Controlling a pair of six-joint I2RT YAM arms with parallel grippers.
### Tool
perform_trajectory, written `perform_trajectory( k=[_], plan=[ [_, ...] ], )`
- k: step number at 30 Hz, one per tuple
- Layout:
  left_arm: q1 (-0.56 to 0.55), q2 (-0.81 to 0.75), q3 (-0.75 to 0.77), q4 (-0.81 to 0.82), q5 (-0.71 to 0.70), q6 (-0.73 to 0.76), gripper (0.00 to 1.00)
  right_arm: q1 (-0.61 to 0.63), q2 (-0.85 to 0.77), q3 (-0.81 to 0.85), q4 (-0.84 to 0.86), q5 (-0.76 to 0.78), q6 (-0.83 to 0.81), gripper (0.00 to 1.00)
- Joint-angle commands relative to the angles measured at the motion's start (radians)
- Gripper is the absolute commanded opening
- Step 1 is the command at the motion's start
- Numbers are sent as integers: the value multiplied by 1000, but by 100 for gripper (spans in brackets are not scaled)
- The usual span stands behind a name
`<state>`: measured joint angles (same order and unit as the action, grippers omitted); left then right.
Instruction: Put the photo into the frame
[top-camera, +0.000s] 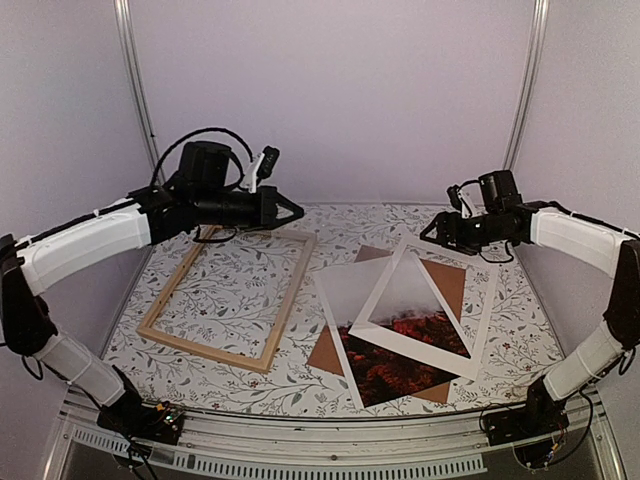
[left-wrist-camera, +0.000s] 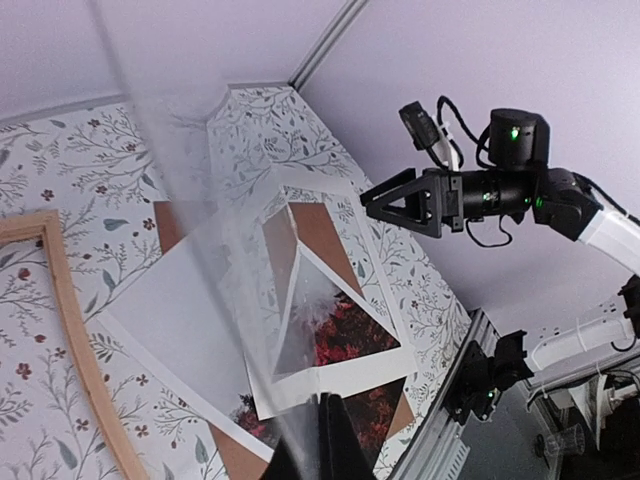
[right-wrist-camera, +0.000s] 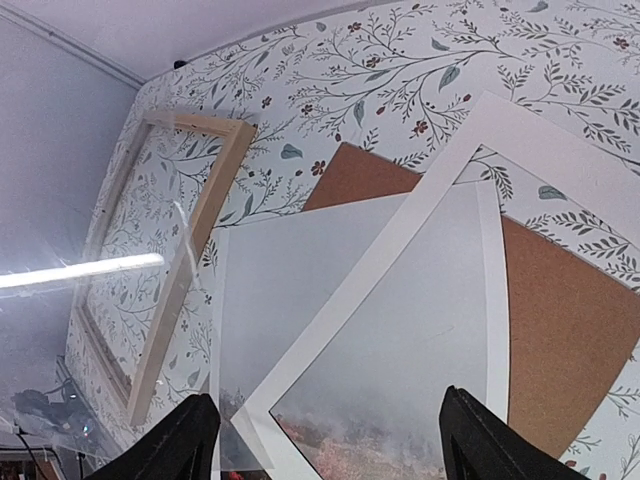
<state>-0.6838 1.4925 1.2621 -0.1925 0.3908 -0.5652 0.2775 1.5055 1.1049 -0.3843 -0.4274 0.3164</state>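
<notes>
The photo (top-camera: 385, 372) lies flat near the front edge of the surface (top-camera: 520, 310), on a brown board (top-camera: 450, 285) and partly under a white mat (top-camera: 420, 352). It is just right of the frame (top-camera: 200, 351), outside it. The left end effector (top-camera: 293, 211), above the frame's far strip, is clamped on a clear sheet (left-wrist-camera: 230, 300). The right end effector (right-wrist-camera: 330, 450) hangs above the mat, fingers apart.

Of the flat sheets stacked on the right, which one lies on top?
The white mat with the rectangular opening: it overlaps the photo, which covers the brown backing board.
</notes>
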Motion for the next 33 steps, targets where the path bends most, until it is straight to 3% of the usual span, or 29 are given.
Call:
perform_trajectory(
  k=[1,6,10,12,14,26,33],
  plan=[
    [43,-111,79,-339,-144,153,0,58,29,0,12,18,0,81],
    [70,-256,121,-437,-223,208,0,162,97,34,99,42,52,83],
    [79,-329,119,-422,-130,271,0,183,156,32,207,-52,86,88],
    [79,-346,112,-411,-114,284,0,188,172,30,250,-99,104,98],
    [79,-353,104,-393,-85,289,0,190,173,28,281,-138,111,99],
    [79,-298,26,2,270,177,0,185,98,44,419,-370,81,99],
    [79,-268,-18,121,318,125,0,139,19,26,482,-430,115,99]
  ],
)
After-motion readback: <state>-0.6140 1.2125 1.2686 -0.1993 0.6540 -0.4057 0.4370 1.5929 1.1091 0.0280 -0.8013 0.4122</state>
